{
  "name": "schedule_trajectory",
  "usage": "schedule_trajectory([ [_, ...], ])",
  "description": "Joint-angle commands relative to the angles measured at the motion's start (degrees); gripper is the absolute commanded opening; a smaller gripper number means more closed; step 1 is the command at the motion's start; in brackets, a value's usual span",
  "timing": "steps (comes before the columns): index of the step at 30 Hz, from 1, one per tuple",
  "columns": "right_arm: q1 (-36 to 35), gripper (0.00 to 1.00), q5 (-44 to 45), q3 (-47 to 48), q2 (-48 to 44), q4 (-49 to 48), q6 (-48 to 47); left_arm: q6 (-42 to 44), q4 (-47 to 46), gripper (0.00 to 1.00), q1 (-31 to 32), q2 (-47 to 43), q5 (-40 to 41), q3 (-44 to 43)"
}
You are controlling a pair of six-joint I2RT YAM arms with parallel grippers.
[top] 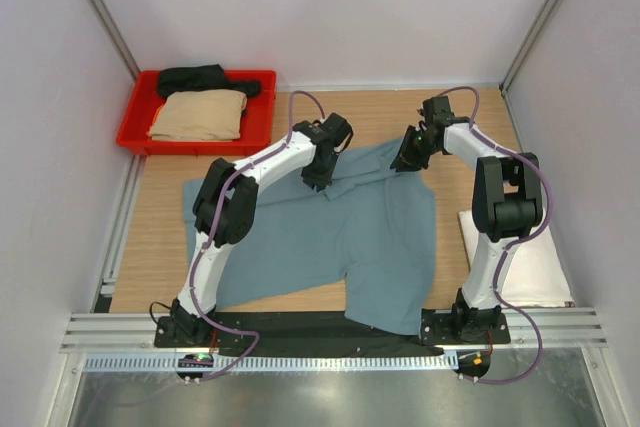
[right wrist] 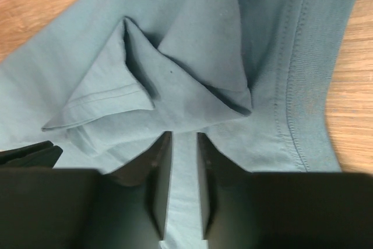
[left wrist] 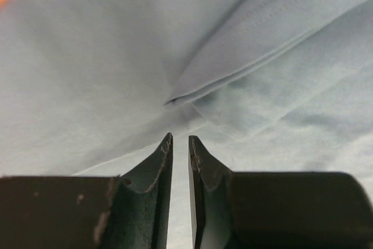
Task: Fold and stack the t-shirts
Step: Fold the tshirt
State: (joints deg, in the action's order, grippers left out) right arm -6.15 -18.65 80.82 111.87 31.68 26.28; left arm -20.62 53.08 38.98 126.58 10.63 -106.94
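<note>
A dusty teal-blue t-shirt [top: 340,237] lies spread over the middle of the wooden table, rumpled along its far edge. My left gripper [top: 318,182] hovers over that far edge, its jaws a narrow slit apart [left wrist: 180,138], with a raised fold of cloth [left wrist: 245,51] just beyond the tips. My right gripper [top: 407,160] is at the shirt's far right corner, jaws slightly apart [right wrist: 183,135], with a bunched triangular fold [right wrist: 175,86] and the ribbed hem [right wrist: 297,86] ahead. Nothing is pinched in either. A tan t-shirt [top: 200,115] and a black t-shirt [top: 205,79] sit folded in the tray. A white t-shirt [top: 545,267] lies at the right.
The red plastic tray [top: 130,132] stands at the far left corner of the table. White walls with metal frame rails close in the left, right and back. Bare wood [top: 160,237] shows to the left of the teal shirt and beyond it.
</note>
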Motion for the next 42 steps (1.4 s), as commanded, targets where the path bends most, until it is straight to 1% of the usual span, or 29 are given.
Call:
schedule_trajectory([
  [1, 0.44, 0.25, 1.43, -0.05, -3.15, -1.62, -0.71, -0.73, -3.59, 0.17, 0.04, -4.06, -5.61, 1.20],
  [4, 0.62, 0.22, 0.99, 0.48, -2.36, -2.15, -0.44, -2.13, -5.08, 0.17, -0.05, -3.63, -9.48, 1.03],
  [8, 0.61, 0.22, 0.46, 1.71, -0.26, -2.85, 0.26, -3.46, -6.15, 0.20, -0.05, -2.49, -12.82, 0.24],
  [12, 0.53, 0.21, 1.07, 2.85, 1.50, -3.38, 0.17, -4.43, -7.63, 0.21, -0.05, -2.40, -13.53, 0.67],
  [15, 0.62, 0.19, 1.51, 2.59, 2.73, -4.34, 0.17, -5.48, -8.51, 0.23, -0.05, -0.65, -14.23, 0.94],
  [19, 0.62, 0.17, 2.22, 1.89, 3.79, -5.40, 0.35, -6.01, -7.73, 0.23, -0.05, 1.82, -13.63, 0.94],
  [23, 0.62, 0.13, 7.66, 1.01, 5.19, -5.14, -1.57, -5.66, -5.36, 0.22, -0.05, 4.63, -11.60, 1.64],
  [24, 0.62, 0.12, 10.45, 1.10, 5.46, -4.01, -2.19, -5.40, -5.09, 0.22, -0.13, 5.42, -11.51, 2.25],
  [28, 0.62, 0.12, 15.74, 1.01, 5.64, -2.77, -4.57, -5.31, -5.88, 0.20, -0.05, 5.34, -11.69, 5.93],
  [33, 0.44, 0.12, 16.46, 2.76, 5.37, -1.10, -6.07, -4.60, -5.97, 0.20, 0.04, 3.32, -11.95, 8.32],
  [36, 0.00, 0.16, 16.37, 4.43, 3.00, 0.65, -6.51, -4.16, -5.80, 0.30, -0.05, -0.98, -13.18, 8.41],
  [37, -0.52, 0.20, 16.37, 4.87, 1.52, 1.01, -6.42, -4.08, -5.71, 0.37, -0.05, -2.12, -13.62, 8.06],
  [38, -0.70, 0.27, 15.59, 5.23, 0.81, 1.19, -6.16, -3.99, -5.88, 0.41, -0.05, -4.31, -14.32, 7.45],
  [40, -1.49, 0.34, 13.31, 6.02, -0.51, 0.93, -5.28, -3.99, -5.62, 0.47, -0.05, -5.90, -14.85, 6.31],
  [41, -1.67, 0.42, 11.64, 6.11, -1.65, 0.40, -3.97, -3.55, -5.44, 0.47, -0.13, -7.04, -14.77, 5.69],
  [42, -2.02, 0.46, 9.19, 6.02, -1.83, -0.65, -3.35, -3.29, -5.36, 0.48, -0.13, -7.49, -13.89, 4.73],
])
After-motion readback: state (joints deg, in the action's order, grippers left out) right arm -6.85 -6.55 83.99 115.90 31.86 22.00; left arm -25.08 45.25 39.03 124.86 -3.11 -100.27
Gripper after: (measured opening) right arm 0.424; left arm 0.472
